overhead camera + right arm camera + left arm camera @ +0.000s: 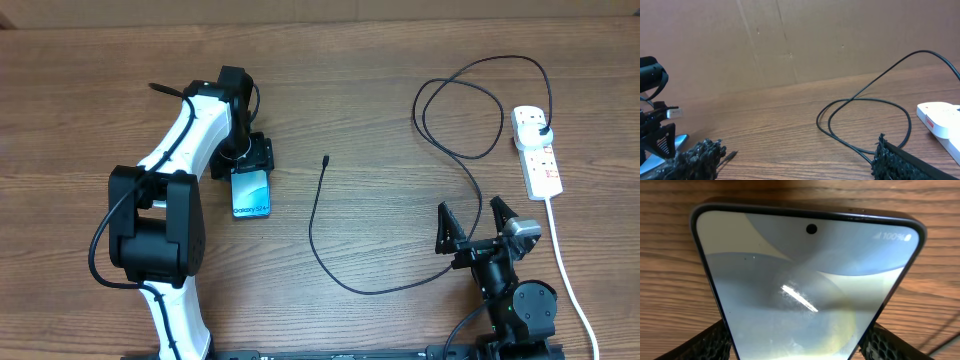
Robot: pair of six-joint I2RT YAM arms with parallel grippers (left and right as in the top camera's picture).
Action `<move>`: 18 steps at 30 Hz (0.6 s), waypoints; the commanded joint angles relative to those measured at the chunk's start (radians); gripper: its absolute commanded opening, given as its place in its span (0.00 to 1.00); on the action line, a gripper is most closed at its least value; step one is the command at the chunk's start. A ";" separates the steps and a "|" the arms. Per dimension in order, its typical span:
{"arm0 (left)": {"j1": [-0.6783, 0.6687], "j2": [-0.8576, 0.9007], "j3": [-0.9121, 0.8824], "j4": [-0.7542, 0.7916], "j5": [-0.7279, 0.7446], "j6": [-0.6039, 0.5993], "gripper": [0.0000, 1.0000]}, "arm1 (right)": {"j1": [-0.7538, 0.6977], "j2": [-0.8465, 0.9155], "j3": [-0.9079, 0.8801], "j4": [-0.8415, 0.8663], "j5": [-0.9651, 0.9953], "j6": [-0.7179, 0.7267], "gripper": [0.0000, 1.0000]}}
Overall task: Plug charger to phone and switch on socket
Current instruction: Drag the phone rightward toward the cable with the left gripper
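Across the wooden table, seen from overhead, the white-and-black left arm is the biggest thing, reaching from about 7 o'clock up toward 10 o'clock. The charger comes next. Its thin black cable sags in a long curve through the middle of the table, swings out toward 4 o'clock and climbs into two loose loops at about 1 o'clock.

The socket, a white power strip with red switch marks, lies at 2 o'clock, and its thick white cord trails off toward 5 o'clock. The charger's white plug already sits in the strip's far outlet. The switches are too small to show whether one is on.

The phone lies screen up and lit at about 9 o'clock from the table's centre. The left gripper straddles its far end. In the left wrist view the fingers press against both long edges, so it looks clamped on the phone.

The right gripper rests at 5 o'clock with its jaws spread wide, holding nothing.

Smallest is the plug tip, lying loose on the wood at 3 o'clock from the phone and clearly apart from it.

By this showing only the mains end is done. The tip must yet be picked up and pushed into the phone, and the socket switch pressed.
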 commanded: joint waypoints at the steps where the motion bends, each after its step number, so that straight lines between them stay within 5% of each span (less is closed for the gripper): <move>1: -0.007 0.006 0.027 -0.005 0.090 -0.048 0.76 | 0.006 -0.008 -0.010 0.005 -0.001 0.006 1.00; 10: -0.007 0.006 0.027 -0.004 0.183 -0.088 0.76 | 0.006 -0.008 -0.010 0.005 -0.001 0.006 1.00; 18: -0.007 0.006 0.011 0.008 0.064 -0.100 0.77 | 0.006 -0.008 -0.010 0.005 -0.001 0.006 1.00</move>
